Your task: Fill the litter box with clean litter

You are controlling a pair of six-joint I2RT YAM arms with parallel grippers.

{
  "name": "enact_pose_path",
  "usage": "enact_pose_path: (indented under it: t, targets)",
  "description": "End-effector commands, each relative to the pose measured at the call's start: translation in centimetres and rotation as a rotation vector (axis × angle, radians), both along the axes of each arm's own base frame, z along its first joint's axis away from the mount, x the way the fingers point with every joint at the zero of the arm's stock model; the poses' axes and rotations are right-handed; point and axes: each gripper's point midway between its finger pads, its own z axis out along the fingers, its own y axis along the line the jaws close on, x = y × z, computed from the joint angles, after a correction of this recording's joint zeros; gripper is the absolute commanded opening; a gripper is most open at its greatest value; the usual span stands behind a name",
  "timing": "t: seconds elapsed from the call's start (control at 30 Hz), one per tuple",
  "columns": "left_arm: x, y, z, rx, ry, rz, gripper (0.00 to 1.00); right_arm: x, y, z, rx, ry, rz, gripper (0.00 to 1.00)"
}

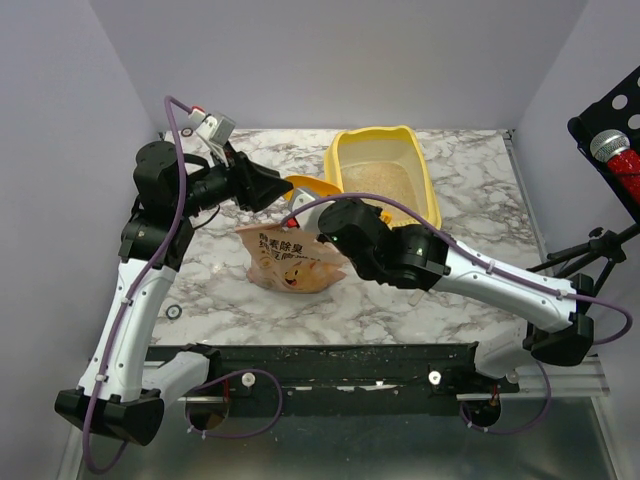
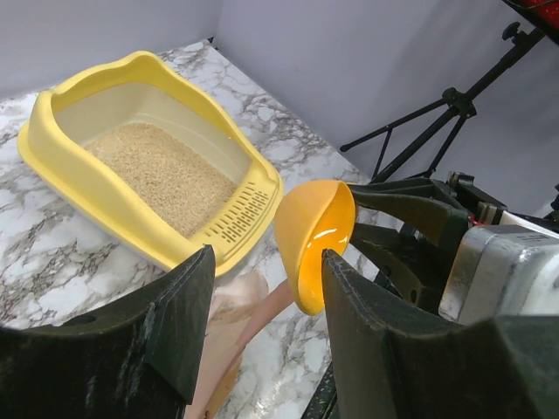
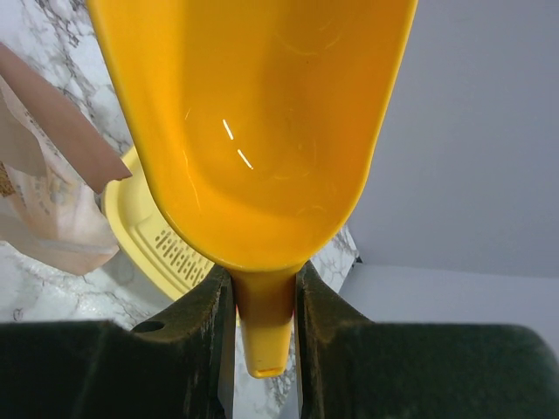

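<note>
The yellow litter box (image 1: 424, 170) stands at the back of the table, with beige clean litter (image 1: 378, 182) covering its floor; both also show in the left wrist view, the litter box (image 2: 83, 179) and the litter (image 2: 162, 175). My right gripper (image 1: 325, 208) is shut on the handle of the orange scoop (image 1: 308, 187), held in the air between the box and the pinkish bag (image 1: 290, 262). The scoop (image 3: 253, 131) looks empty. My left gripper (image 2: 266, 262) is open and empty, just left of the scoop (image 2: 314, 231), above the bag (image 2: 231, 336).
The box's slotted lip (image 3: 166, 253) lies just beyond the scoop. A black stand with a red microphone (image 1: 615, 155) is off the table's right edge. Grey walls close in the back and sides. A black rail (image 1: 320, 362) runs along the near edge.
</note>
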Motion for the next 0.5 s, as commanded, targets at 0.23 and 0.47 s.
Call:
enact_pose_path:
  t: [0.23, 0.47]
  targets:
    - [-0.5, -1.1, 0.6, -0.024, -0.013, -0.064, 0.46, -0.4, 2.2, 2.4, 0.014, -0.05, 0.032, 0.0]
    - [-1.0, -1.2, -0.7, 0.012, -0.007, -0.084, 0.0, -0.4, 2.4, 3.3, 0.033, -0.075, 0.024, 0.0]
